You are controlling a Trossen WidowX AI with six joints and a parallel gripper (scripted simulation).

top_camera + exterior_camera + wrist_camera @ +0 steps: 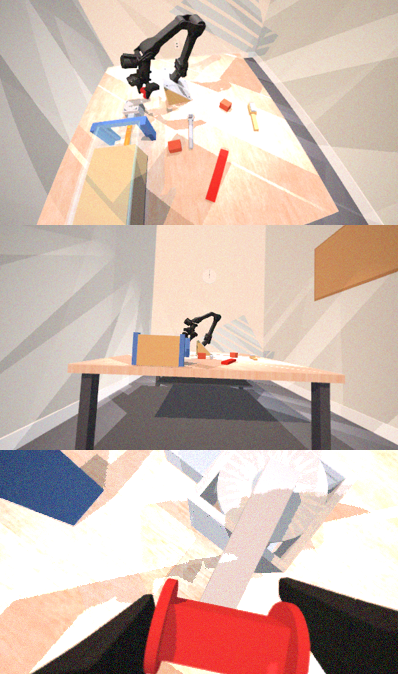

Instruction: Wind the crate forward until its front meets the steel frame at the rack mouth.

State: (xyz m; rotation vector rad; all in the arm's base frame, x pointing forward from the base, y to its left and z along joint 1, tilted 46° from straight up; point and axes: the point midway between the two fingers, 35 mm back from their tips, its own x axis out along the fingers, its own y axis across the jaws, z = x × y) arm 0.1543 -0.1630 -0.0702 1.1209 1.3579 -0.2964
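My gripper [148, 93] [216, 593] is shut on the red spool-shaped grip [143, 91] [225, 636] of the winch handle, with a finger at each end. The handle's flat pale arm [242, 552] runs from the grip to the top of the grey winch [129, 108] [207, 525]. Its key and the round hole are hidden. The tan crate [109, 162] [158, 350] sits flat in the clear-panelled cubby. An orange strap [128, 135] runs from it toward the winch, under the blue frame [121, 121] [45, 485]. A gap shows between crate and frame.
A tan wedge [175, 98] stands by the arm's base, near the winch. Two red blocks [174, 146] [225, 105], a grey wrench-like tool [191, 133], a red bar [218, 175] and a yellow-handled tool [254, 119] lie on the bench's other side.
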